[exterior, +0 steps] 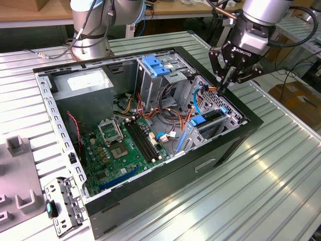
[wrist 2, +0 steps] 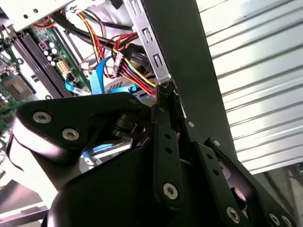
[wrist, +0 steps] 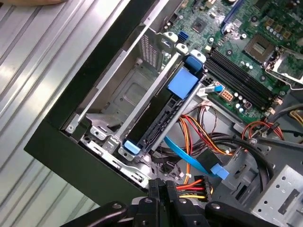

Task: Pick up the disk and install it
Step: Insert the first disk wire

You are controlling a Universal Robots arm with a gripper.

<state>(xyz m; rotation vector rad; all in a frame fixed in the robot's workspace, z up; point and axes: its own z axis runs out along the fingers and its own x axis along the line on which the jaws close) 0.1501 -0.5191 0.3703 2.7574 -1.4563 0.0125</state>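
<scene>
The disk (exterior: 211, 118) stands on edge in the drive bay at the corner of the open computer case (exterior: 225, 145) on the exterior view's right. Its dark body with blue carrier rails (wrist: 182, 82) sits between the bay's metal walls in the first wrist view. My gripper (exterior: 224, 86) hangs just above that corner of the case, beside the coloured power cables (wrist: 196, 187). Its fingers (wrist: 163, 191) are closed on some of these cables. In the second wrist view the fingertips (wrist 2: 165, 94) point at the cable bundle by the case wall.
Inside the case are a green motherboard (exterior: 120, 145), a grey power-supply box (exterior: 83, 83) and a tall metal cage with a blue latch (exterior: 155, 65). Loose blue and orange cables (exterior: 173, 118) cross the middle. Grey fixtures (exterior: 15, 145) and a metal bracket (exterior: 62, 203) lie on the ribbed table.
</scene>
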